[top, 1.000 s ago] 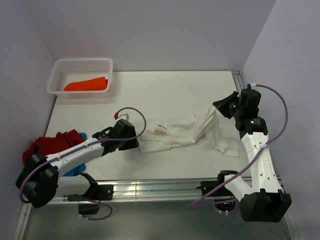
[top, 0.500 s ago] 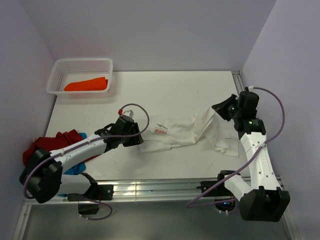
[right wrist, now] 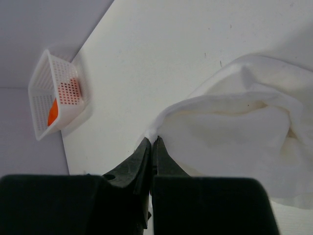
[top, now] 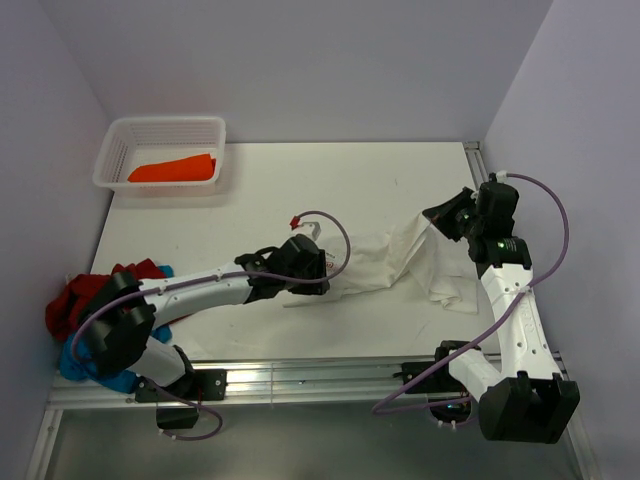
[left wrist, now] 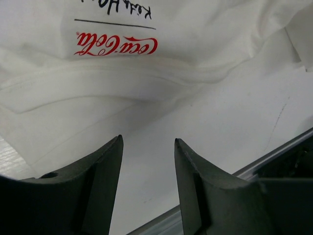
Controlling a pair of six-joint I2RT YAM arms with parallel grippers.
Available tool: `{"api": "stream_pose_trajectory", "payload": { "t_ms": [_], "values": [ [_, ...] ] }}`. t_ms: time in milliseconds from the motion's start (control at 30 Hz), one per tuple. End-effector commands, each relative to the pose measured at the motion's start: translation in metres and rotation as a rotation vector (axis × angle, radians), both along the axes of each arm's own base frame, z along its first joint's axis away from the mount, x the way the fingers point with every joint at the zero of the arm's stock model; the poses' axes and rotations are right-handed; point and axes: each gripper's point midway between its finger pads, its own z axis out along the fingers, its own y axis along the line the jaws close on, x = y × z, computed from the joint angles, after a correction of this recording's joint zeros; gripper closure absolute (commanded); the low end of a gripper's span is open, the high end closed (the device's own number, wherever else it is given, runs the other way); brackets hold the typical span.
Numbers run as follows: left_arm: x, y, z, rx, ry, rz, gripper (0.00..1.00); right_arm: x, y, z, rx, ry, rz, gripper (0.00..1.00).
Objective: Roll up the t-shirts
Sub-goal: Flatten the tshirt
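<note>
Reaches farther right than before with left gripper (left wrist: 148,139), half open, over tee (top: 390,262); pinches tee near right edge with right gripper (right wrist: 151,141).

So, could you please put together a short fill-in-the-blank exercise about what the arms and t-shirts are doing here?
1. The right gripper is ____ on an edge of the white t-shirt.
2. The left gripper hovers ____ over that shirt, gripping nothing.
3. The lone t-shirt in the mesh basket is coloured ____.
Missing words: shut; open; orange.
</note>
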Motion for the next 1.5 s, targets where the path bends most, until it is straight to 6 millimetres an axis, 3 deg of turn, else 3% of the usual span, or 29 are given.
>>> {"api": "stream_pose_trajectory", "payload": {
  "t_ms": [0, 233, 600, 633, 667, 700, 733, 833, 933, 1000, 1133, 1167, 1267, 1300, 1367, 1467],
  "values": [
    [0.015, -0.014, 0.007, 0.035, -0.07, 0.007, 0.48, 0.007, 0.001, 0.013, 0.004, -0.055, 0.017, 1.0],
    [0.028, -0.037, 0.004, 0.094, -0.11, -0.013, 0.48, 0.009, 0.003, 0.015, 0.019, -0.061, 0.026, 1.0],
    [0.042, -0.053, -0.032, 0.191, -0.095, -0.017, 0.5, 0.006, 0.006, 0.015, 0.025, -0.065, 0.042, 1.0],
    [0.042, -0.055, -0.034, 0.19, -0.089, -0.025, 0.54, 0.005, 0.006, 0.014, 0.025, -0.062, 0.042, 1.0],
    [0.042, -0.054, -0.037, 0.201, -0.083, -0.023, 0.64, 0.005, 0.006, 0.013, 0.025, -0.062, 0.042, 1.0],
    [0.043, -0.055, -0.035, 0.201, -0.084, -0.016, 0.87, 0.005, 0.006, 0.014, 0.026, -0.065, 0.041, 1.0],
    [0.044, -0.053, -0.034, 0.204, -0.084, -0.003, 0.95, 0.004, 0.007, 0.012, 0.028, -0.061, 0.04, 1.0],
    [0.043, -0.047, -0.016, 0.2, -0.1, 0.014, 1.0, 0.003, 0.006, 0.01, 0.024, -0.06, 0.04, 1.0],
    [0.041, -0.036, 0.02, 0.191, -0.124, 0.022, 0.99, 0.001, 0.006, 0.009, 0.017, -0.057, 0.041, 1.0],
    [0.038, -0.025, 0.056, 0.176, -0.139, 0.022, 1.0, 0.0, 0.007, 0.012, 0.018, -0.062, 0.047, 1.0],
    [0.038, -0.003, 0.123, 0.103, -0.164, 0.009, 1.0, 0.003, 0.014, 0.036, 0.047, -0.107, 0.081, 1.0],
    [0.045, 0.007, 0.153, 0.048, -0.192, 0.033, 1.0, 0.002, 0.019, 0.043, 0.064, -0.122, 0.105, 1.0],
    [0.051, 0.044, 0.193, 0.017, -0.233, 0.081, 1.0, 0.001, 0.025, 0.07, 0.092, -0.179, 0.129, 1.0],
    [0.054, 0.055, 0.2, 0.028, -0.252, 0.098, 1.0, -0.001, 0.027, 0.083, 0.096, -0.208, 0.14, 1.0],
    [0.055, 0.082, 0.209, 0.052, -0.272, 0.139, 1.0, -0.002, 0.027, 0.09, 0.095, -0.217, 0.141, 1.0],
    [0.057, 0.109, 0.199, 0.12, -0.269, 0.167, 1.0, -0.004, 0.029, 0.096, 0.09, -0.236, 0.156, 1.0]
  ]
}}
